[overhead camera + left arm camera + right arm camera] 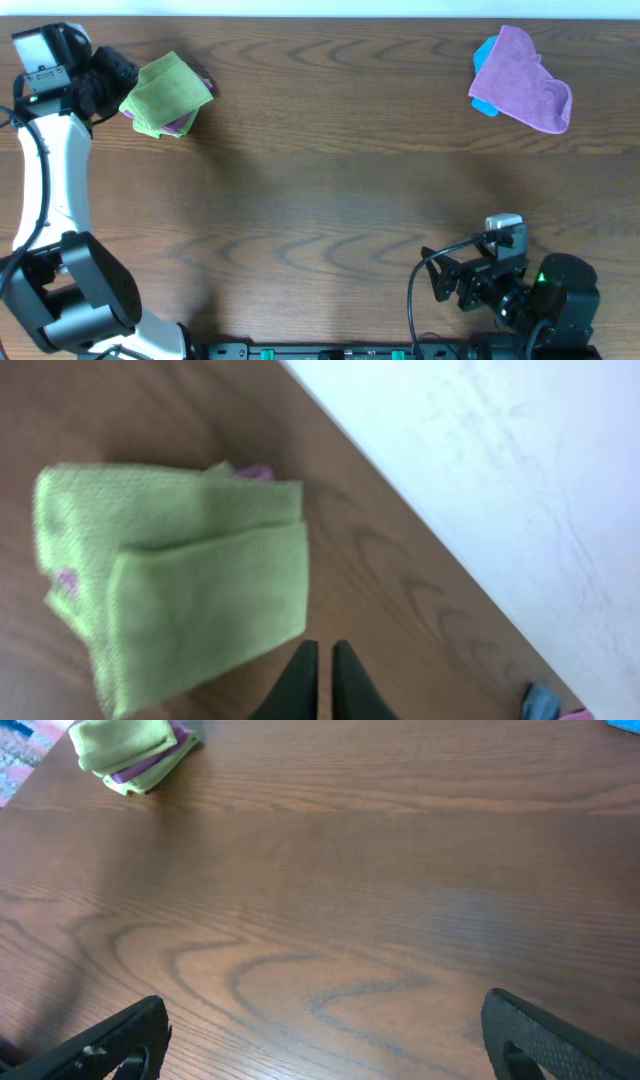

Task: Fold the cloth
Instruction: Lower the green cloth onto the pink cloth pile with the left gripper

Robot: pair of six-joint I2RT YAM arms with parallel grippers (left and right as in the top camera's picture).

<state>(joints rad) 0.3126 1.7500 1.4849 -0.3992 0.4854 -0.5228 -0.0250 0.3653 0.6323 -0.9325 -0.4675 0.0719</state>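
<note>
The lime-green cloth lies folded in a compact bundle at the far left of the table, resting on a bit of purple fabric. In the left wrist view the cloth shows two stacked layers. My left gripper is shut, with nothing between its fingers. Its tips sit just past the cloth's near corner, above bare wood. From overhead the left gripper is at the cloth's left edge. My right gripper stands wide open and empty, well above the table's front right, far from the cloth.
A purple cloth lies crumpled at the far right, on top of a small blue cloth. The white wall runs along the table's back edge. Bare brown wood spans the middle of the table.
</note>
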